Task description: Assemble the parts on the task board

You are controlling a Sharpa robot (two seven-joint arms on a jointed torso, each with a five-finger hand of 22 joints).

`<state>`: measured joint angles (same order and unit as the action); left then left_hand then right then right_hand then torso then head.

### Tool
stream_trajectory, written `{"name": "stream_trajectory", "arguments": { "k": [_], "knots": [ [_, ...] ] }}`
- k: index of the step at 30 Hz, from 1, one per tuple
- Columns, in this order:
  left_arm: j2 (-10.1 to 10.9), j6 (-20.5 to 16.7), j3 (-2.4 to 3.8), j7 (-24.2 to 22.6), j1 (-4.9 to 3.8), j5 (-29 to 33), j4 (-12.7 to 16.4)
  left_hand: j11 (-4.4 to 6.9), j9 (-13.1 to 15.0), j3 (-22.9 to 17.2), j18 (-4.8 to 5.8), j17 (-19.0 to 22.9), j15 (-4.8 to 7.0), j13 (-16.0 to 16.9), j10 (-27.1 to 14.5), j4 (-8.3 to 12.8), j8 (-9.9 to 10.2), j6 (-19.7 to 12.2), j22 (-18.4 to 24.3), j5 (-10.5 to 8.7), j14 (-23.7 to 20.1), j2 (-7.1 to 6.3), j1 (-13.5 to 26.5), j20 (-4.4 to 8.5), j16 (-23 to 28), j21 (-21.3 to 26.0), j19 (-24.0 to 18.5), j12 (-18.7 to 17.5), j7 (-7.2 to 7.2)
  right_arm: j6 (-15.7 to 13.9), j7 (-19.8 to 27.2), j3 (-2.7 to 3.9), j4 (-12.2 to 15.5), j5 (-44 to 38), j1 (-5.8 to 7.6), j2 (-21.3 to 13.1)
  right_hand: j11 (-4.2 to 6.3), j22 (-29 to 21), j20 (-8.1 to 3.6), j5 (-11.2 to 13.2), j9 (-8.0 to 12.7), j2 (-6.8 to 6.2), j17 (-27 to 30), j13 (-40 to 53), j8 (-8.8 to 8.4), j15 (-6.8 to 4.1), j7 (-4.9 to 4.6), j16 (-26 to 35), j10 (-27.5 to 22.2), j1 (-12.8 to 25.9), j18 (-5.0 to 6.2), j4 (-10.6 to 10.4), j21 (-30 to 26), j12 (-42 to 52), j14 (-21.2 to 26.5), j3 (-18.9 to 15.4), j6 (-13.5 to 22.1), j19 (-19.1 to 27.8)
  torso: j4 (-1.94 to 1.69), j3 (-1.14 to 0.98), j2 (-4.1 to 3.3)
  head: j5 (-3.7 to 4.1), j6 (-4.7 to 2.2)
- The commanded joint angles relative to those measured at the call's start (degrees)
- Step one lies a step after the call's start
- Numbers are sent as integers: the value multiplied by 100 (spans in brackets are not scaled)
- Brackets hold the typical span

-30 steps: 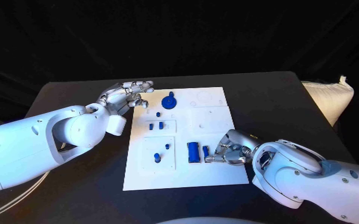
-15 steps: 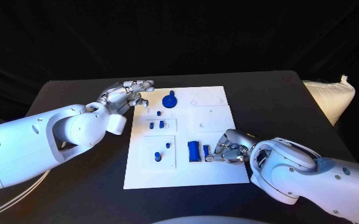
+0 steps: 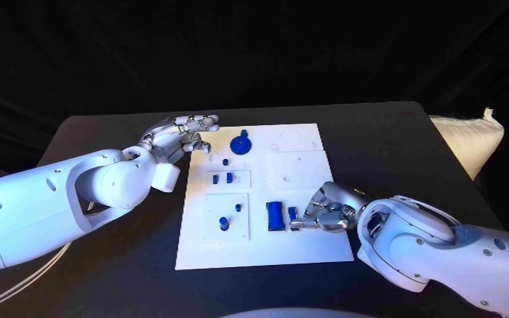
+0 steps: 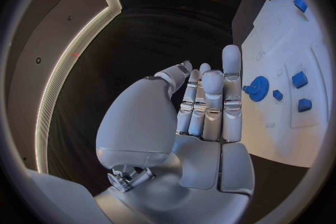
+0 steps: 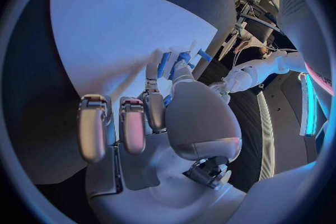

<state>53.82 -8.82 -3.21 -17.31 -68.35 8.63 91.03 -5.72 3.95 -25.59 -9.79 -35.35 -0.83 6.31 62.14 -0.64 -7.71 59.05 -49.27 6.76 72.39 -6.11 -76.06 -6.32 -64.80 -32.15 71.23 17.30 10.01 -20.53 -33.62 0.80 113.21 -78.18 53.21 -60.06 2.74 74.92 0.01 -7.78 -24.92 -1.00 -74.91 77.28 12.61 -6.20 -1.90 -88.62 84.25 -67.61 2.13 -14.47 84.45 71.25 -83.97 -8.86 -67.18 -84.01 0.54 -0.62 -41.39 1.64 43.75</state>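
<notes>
Here the white board (image 3: 260, 196) lies in the middle of the black table (image 3: 403, 141), and everything is best placed from it. The right hand (image 3: 324, 215) rests at the board's right edge, toward the near end, its fingers bent onto a small blue bar (image 3: 293, 216) that sits just beside a larger blue block (image 3: 275, 216). From the right wrist, the thumb and a fingertip (image 5: 183, 70) appear to meet around that bar, so my reading is that the hand pinches it; whether it is lifted or down on the board I cannot tell.

The left hand (image 3: 178, 134) hovers off the board's far left corner. Its fingers lie straight and close together, holding nothing and touching nothing. Just inside that corner sits a blue gear (image 3: 240, 144). Toward the middle of the board's left side are two small blue pegs (image 3: 221, 179), and nearer the front two blue pins stand in a square recess.

The step in hand looks like the pickup or seating of the small bar. The next move likely calls for a firm pinch, a clean lift clear of the block, and a careful line-up over whichever slot the bar belongs to; which slot that is I cannot make out.
</notes>
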Motion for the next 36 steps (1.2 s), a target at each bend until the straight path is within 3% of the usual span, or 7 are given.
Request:
{"name": "stream_trajectory", "arguments": {
  "k": [1,8,12,18,24,35,36],
  "knots": [
    [-33,38,-1,-117,0,135,-15,3,0,15,-64,8,0,8,-38,33,-29,-29,9,17,-28,39,3,-17,2,24,18,17,2,-519,584,20,-33,568,130,-82,-120,823,52,-60,67,-48,-1180,418,-162,88,-99,100,165,-25,-10,-32,-142,-246,-527,-80,253,-263,11,27,26,21,-60],
    [-259,-24,-4,-307,59,355,-309,5,2,49,-63,77,-3,14,-24,27,-45,-17,16,10,-61,15,40,-19,27,36,9,55,0,-812,2736,29,-791,3155,624,-25,-343,-291,234,-235,315,172,-56,-543,-556,278,-361,1063,-551,-850,289,280,-1368,-2420,-211,3,741,313,9,93,204,83,-226],
    [-498,-81,-3,-483,127,478,-633,4,-7,269,-55,721,-51,12,-45,-42,-47,-56,92,9,-512,-132,245,-51,416,187,-192,120,2,-677,3693,29,-1458,4485,773,242,-508,-2940,352,-226,540,396,2975,-2333,-795,434,-541,4248,-1526,-1394,851,453,-4458,-5311,820,135,978,1591,-11,152,352,104,-389],
    [-857,-255,0,-717,205,628,-1245,-101,-16,463,-22,1398,-230,-140,-208,-55,17,-213,651,22,-1661,-52,218,-228,1752,1105,-1245,44,16,-437,4702,39,-2548,6012,844,871,-731,-4227,613,-133,822,450,4288,-4452,-898,700,-742,6275,-1718,-1986,847,519,-6062,-6821,1241,277,1049,1853,43,225,574,90,-662],
    [-1163,-473,5,-1024,283,558,-1782,-247,-19,738,-7,2263,-557,-273,-230,-101,140,-210,1517,-341,-1907,4,210,-566,3523,2171,-2186,-323,120,-131,5225,100,-3409,6550,859,1409,-1017,-5247,1058,-2,1157,420,5378,-5773,-898,1167,-777,7853,-2192,-2195,788,536,-7410,-6758,2213,345,1226,2613,36,225,705,86,-858],
    [-1549,-792,27,-1302,341,462,-2318,-385,-20,1057,-87,2986,-781,-275,-319,95,398,-183,2490,-320,-1842,269,-115,-911,5088,2835,-2709,-1008,153,233,5641,171,-4620,6947,857,2127,-1097,-6196,1211,214,1717,508,6551,-7112,-902,1222,-851,8493,-2196,-1983,849,886,-8077,-6760,1775,311,1217,2116,45,164,904,-67,-976],
    [-1517,-585,19,-993,340,488,-2279,-86,-395,1500,293,3535,-519,-631,-2108,64,771,-1921,3200,-676,-3488,611,2229,-441,5476,3215,-4043,-1208,-206,-135,5252,167,-4514,6661,858,2063,-850,-6554,856,778,1928,100,6794,-7252,-1261,1054,-541,8862,-4098,610,500,1029,-8445,-7125,3806,483,2892,4038,35,204,832,-3,-967]
  ]
}}
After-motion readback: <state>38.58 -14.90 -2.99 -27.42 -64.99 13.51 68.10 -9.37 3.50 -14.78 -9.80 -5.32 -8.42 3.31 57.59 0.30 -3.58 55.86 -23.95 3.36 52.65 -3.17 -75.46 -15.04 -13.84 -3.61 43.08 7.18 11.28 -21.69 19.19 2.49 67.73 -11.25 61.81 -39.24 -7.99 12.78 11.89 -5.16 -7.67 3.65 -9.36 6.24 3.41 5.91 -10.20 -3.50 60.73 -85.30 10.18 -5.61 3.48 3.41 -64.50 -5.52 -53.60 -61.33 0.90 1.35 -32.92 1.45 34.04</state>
